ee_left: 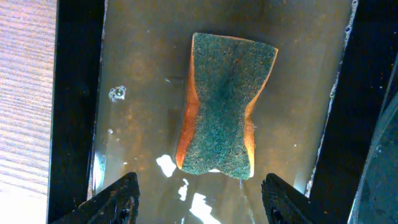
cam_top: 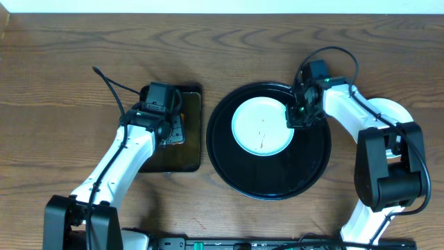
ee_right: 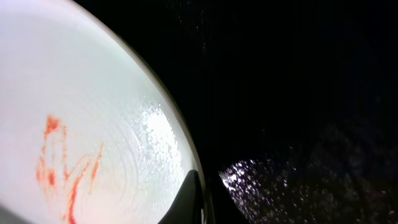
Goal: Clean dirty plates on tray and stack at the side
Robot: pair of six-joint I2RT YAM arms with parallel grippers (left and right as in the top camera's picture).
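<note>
On tray, one smeared plate.

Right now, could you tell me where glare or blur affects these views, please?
Overhead: sharp, evenly lit, mild sheen on the tray. Left wrist: white glints on the rectangular tray floor below the sponge. Right wrist: speckled glare at the plate rim, dark surroundings.

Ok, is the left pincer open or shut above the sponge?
Open: the left pincer shows both fingers wide apart, with the sponge lying free ahead.
</note>
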